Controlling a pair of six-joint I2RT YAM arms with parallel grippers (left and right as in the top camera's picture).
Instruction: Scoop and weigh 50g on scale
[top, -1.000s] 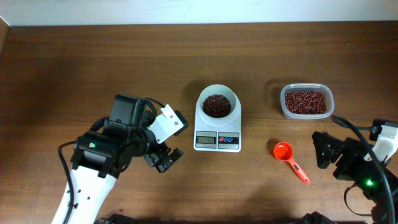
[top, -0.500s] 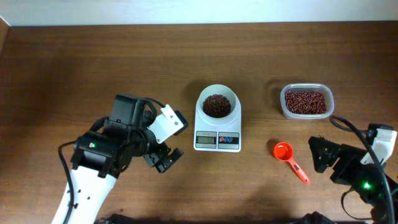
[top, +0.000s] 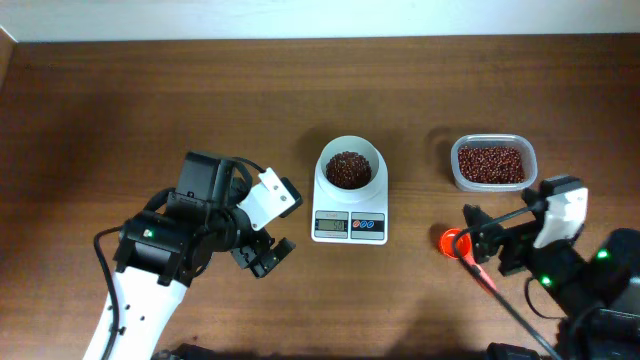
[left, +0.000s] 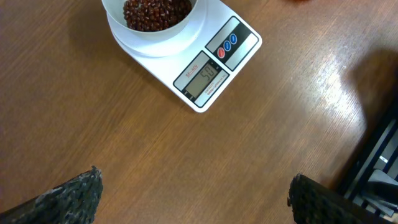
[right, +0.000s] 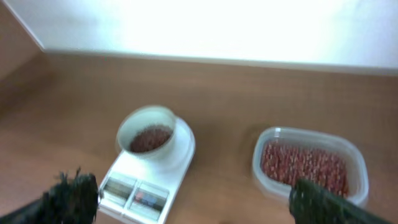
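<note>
Right gripper (top: 480, 240), jaws apart, has swung in over the scoop (top: 453, 241); left gripper (top: 265, 257) waits, likewise apart (beans (top: 347, 168) on the scale (top: 350, 226) apparently read fifty already).

In the overhead view, the right gripper (top: 482, 240) is covering part of the orange scoop (top: 450, 241), and the scale (top: 350, 205) is showing digits too small to read. In the left wrist view, the top edge is cutting off the bowl (left: 113, 14) and the beans (left: 155, 11). The right wrist view is blurring everything.
</note>
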